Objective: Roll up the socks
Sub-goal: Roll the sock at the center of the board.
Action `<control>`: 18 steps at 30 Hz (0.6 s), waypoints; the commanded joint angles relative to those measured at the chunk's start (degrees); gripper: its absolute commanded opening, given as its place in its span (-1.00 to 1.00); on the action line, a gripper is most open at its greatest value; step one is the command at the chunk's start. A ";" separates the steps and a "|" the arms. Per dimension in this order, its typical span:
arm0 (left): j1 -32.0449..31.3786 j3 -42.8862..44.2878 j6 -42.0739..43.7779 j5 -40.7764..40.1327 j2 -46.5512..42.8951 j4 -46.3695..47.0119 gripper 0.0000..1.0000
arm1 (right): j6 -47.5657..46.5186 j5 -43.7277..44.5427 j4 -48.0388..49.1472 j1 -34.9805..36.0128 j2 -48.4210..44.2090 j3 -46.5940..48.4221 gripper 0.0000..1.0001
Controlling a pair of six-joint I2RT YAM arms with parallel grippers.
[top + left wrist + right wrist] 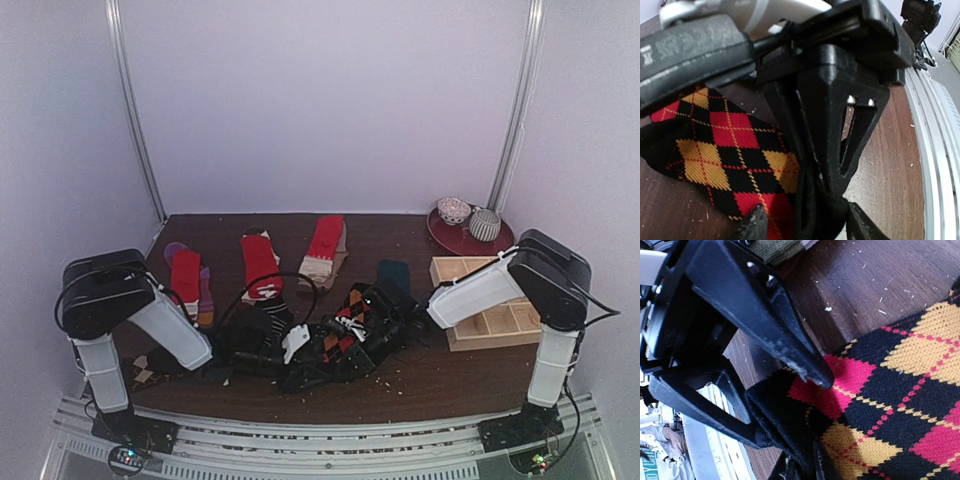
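Dark wood table [450, 370] under white walls, with spare socks [262, 262] laid flat along the back, some of them right beside where I am working. What I am after is the argyle sock [345, 335], which sits at the front centre, between my two arms.

My right claw [785, 405] is nearly closed and pinches the black edge of that sock; from its wrist view, the patterned body spreads away to the right, flat on the wood. My left claw [807, 225] is about half wide, its jaws on either side of the same gathered black fold, just beside the right one. I cannot tell whether it bites the cloth yet or only brackets it.

So both claws meet at one end, and the length of the sock runs away from that end, from front left to back right as the overhead camera has it, though it is too bunched there to be sure. I judge the roll must travel along that length, and the left claw is the one free to turn it
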 commanded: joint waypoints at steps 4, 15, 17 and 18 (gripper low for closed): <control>-0.30 1.97 -1.48 0.66 2.63 1.62 -0.27 | -0.63 4.35 -8.14 0.10 3.97 -1.65 -0.73; -0.06 3.50 -11.61 1.05 2.90 -5.46 -1.00 | -2.80 8.85 -8.54 0.10 -2.01 -2.71 -0.16; -0.03 4.05 -14.23 0.48 3.30 -10.56 -1.00 | -3.62 12.09 -6.01 0.02 -7.04 -4.53 -0.08; -0.03 4.02 -15.33 0.48 3.43 -12.49 -1.00 | -4.09 13.53 -4.04 0.01 -10.28 -5.97 -0.05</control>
